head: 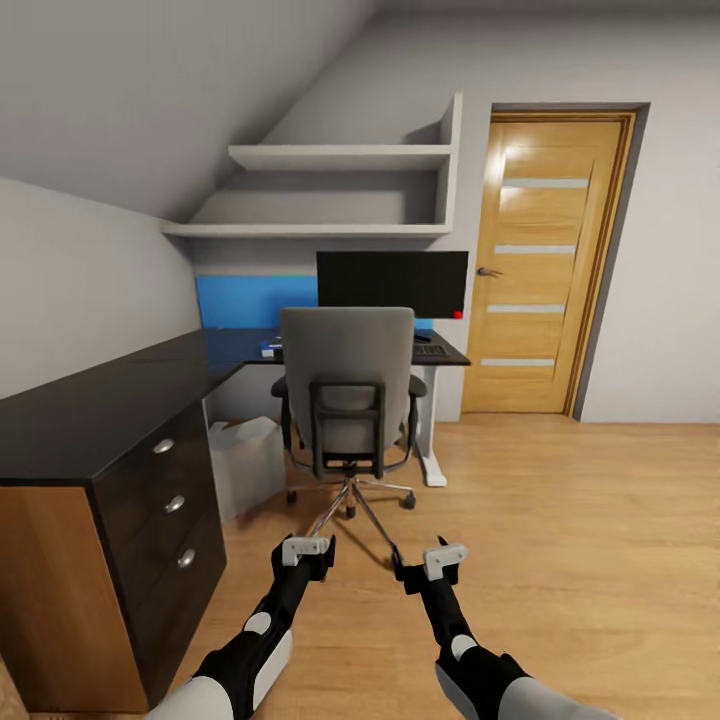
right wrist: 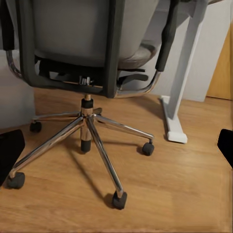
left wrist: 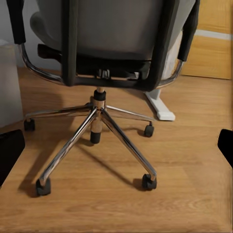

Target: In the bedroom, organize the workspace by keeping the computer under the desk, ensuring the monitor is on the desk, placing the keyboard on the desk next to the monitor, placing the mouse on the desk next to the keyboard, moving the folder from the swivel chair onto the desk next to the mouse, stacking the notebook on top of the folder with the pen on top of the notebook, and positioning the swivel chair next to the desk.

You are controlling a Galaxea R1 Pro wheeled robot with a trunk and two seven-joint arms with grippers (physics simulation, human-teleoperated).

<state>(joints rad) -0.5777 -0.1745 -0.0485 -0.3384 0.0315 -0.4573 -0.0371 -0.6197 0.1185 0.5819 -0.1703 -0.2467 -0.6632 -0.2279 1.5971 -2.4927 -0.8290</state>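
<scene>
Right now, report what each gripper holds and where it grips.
Nothing is held. The left gripper and right gripper hang open, short of the swivel chair.

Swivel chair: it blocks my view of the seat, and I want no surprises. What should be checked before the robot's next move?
1. Swivel chair within reach of both grippers: cannot tell; its back faces the robot.
2. Left gripper free: ok, open and empty.
3. Right gripper free: ok, open and empty.
4. Monitor on the desk: ok.
5. Computer under the desk: ok.
6. Folder on the seat: cannot tell, hidden by the backrest.
</scene>
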